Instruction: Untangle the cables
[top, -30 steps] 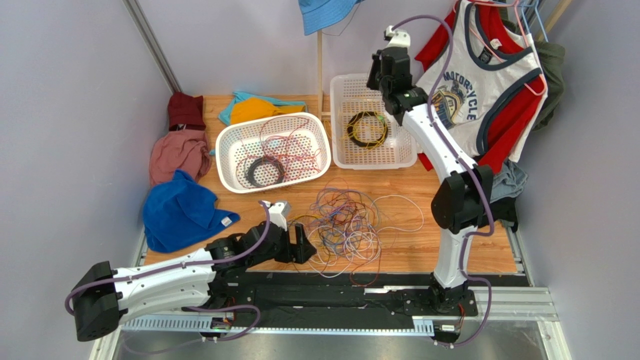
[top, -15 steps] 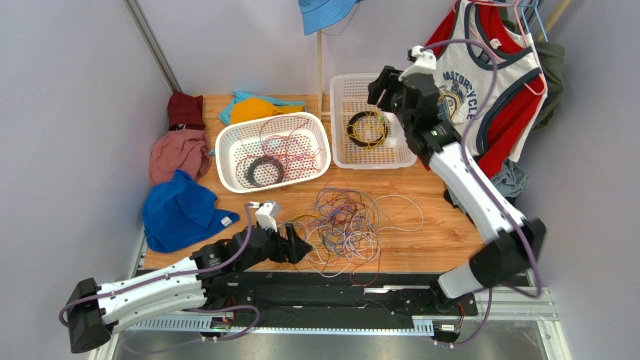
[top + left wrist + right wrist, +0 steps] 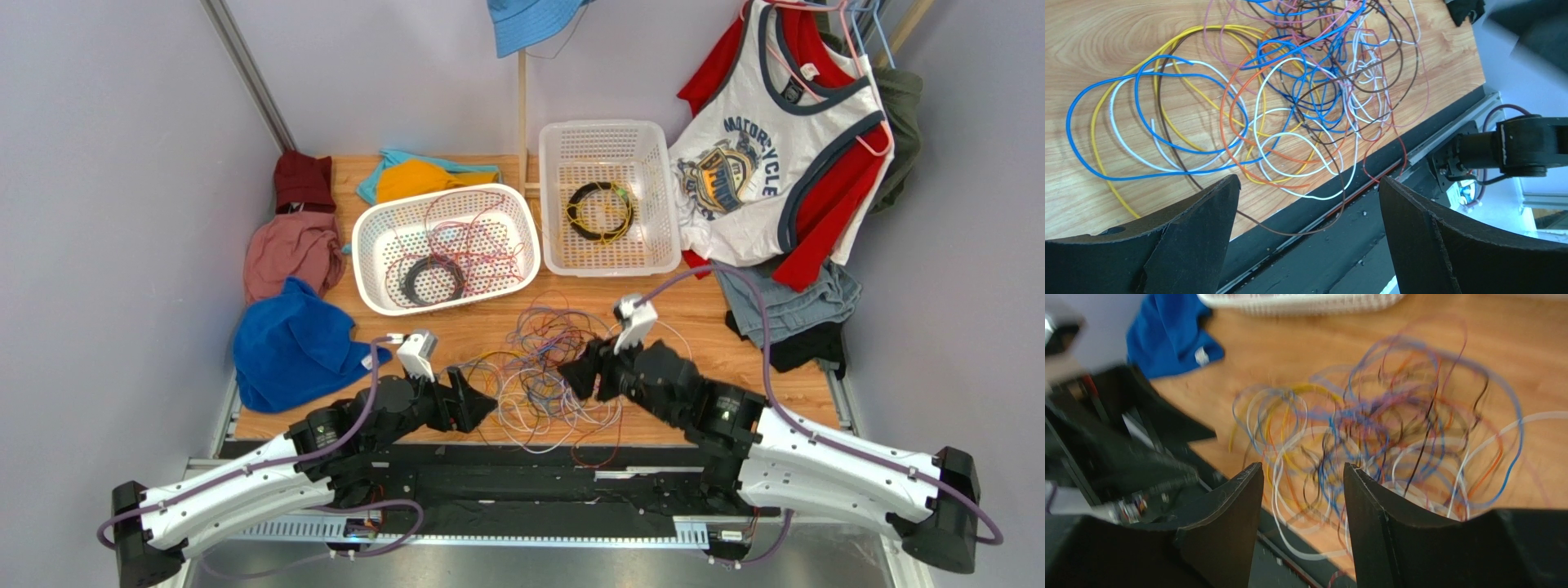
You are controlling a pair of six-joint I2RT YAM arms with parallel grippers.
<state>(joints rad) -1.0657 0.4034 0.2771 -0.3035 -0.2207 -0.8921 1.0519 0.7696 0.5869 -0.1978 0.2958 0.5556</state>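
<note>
My left claw (image 3: 478,402) is wide open and empty, at the left edge of the cables (image 3: 552,368); my right claw (image 3: 581,375) is parted and empty at their right side, contact unclear; cables form a loose knot flat on the counter (image 3: 687,300), widest left-to-right; hanging vest (image 3: 748,147) reads "MOTORCYCLE".

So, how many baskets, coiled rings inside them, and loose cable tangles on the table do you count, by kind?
White baskets: 2
Coiled rings: 2
Loose cable tangle: 1
Total: 5
</note>
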